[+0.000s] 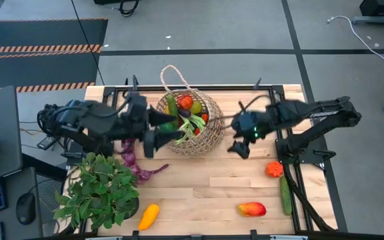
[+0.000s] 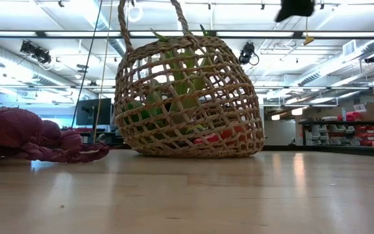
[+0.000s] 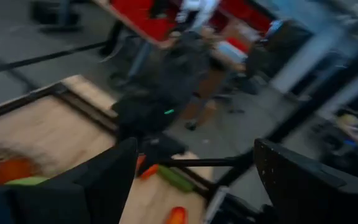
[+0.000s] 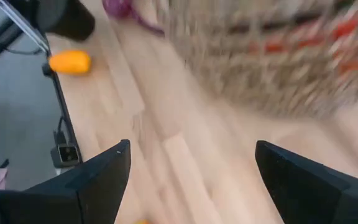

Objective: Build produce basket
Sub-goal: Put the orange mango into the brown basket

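The tan open-weave basket (image 1: 189, 125) stands on its base at the table's far middle (image 2: 190, 97). Inside it are a leek, a red fruit and other produce (image 1: 184, 110). My left gripper (image 1: 165, 131) hovers open at the basket's left rim, with nothing between its fingers (image 3: 194, 162). My right gripper (image 1: 235, 136) hangs open just right of the basket, above the table, also empty (image 4: 191, 155). Loose produce lies on the tabletop: purple string (image 1: 136, 163), yellow squash (image 1: 149, 216), a red-yellow fruit (image 1: 251, 209), an orange-red fruit (image 1: 274, 169) and a cucumber (image 1: 285, 195).
A leafy potted plant (image 1: 99, 190) stands at the near left corner. Bare wood (image 1: 205, 187) lies between the basket and the near edge. The basket's loop handle (image 1: 172, 75) sticks out past the far edge.
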